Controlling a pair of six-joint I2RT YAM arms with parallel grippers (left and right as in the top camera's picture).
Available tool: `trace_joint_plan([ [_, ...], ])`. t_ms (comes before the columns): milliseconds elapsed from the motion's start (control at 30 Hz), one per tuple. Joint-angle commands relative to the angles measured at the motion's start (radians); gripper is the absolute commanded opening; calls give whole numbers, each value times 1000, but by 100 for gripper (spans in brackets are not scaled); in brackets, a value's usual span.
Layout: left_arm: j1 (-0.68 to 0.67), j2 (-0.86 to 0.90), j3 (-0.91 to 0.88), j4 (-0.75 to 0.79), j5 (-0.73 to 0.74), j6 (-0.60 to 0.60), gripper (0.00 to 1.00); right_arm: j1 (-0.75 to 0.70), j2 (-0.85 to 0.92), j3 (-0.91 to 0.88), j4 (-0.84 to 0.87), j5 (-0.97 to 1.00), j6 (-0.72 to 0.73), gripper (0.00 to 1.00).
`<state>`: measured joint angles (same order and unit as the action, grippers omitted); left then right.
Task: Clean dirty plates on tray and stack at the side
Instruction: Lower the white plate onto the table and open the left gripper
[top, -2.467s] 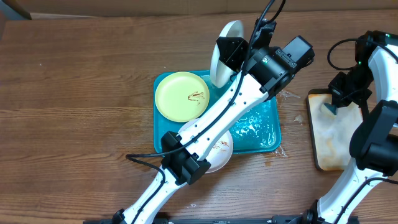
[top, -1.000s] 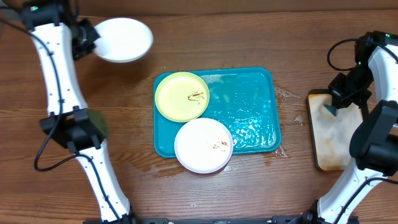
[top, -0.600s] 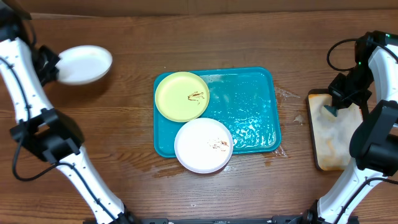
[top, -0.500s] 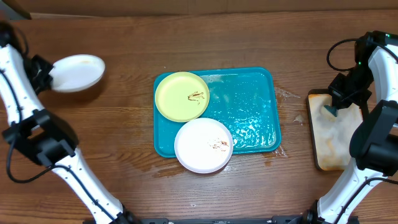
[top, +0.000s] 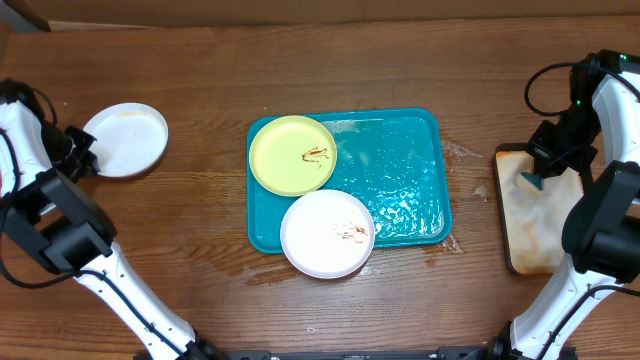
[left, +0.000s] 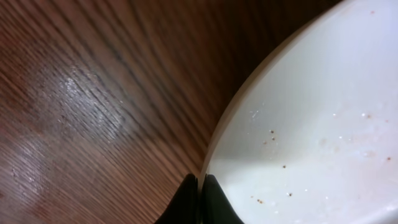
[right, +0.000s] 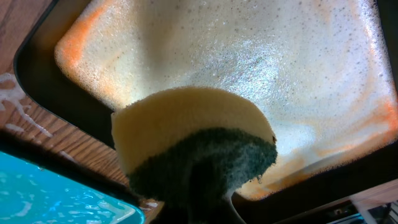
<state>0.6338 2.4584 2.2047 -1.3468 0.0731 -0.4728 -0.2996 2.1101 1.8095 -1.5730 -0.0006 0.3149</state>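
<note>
At the far left of the brown wooden worktop (top: 200, 60), well apart from the large teal-blue rectangular plastic tray (top: 400, 125), we see a round white shallow plate (top: 125, 140) lying face up and close to level; whether it touches the wood we cannot tell. Our left claw (left: 200, 184) is pinched closed on its left rim, the two dark fingertips (left: 188, 193) nearly meeting around the thin edge, and tiny brown specks dot the plate's inside. The teal tray sits mid-worktop with its long axis running left to right, its floor wet and glistening. In its far-left corner lies a round pale yellow-green plate (top: 280, 160) with a brown smear (top: 315, 154) toward its right side. Just nearer to us, a second round white plate (top: 320, 235) overhangs the tray's near rim, a brown streak (top: 353, 233) on its right. Over on the right, our right claw (top: 538, 172) is clamped on a yellow sponge with a dark green scouring side (right: 193, 143), over the far end of a smaller dark-rimmed tray (top: 545, 245) of whitish-orange foam, whose long axis runs near to far.
</note>
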Motion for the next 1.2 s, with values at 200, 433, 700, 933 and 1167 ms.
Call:
trace_joint_plan([
  [200, 173, -26, -133, 66, 32, -21, 5, -2, -40, -4, -3, -21, -5, 4],
  [433, 181, -35, -172, 96, 8, 22, 23, -2, -40, -4, 1, -24, -5, 4],
  [700, 113, -137, -172, 107, 8, 17, 64, -2, -40, -4, 10, -24, -5, 4],
  [933, 91, -311, -172, 55, -2, -36, 65, -2, -40, -4, 21, -24, -8, 4],
  [1167, 42, -459, -172, -8, -2, 56, 47, -2, -40, -4, 35, -25, -27, 4],
])
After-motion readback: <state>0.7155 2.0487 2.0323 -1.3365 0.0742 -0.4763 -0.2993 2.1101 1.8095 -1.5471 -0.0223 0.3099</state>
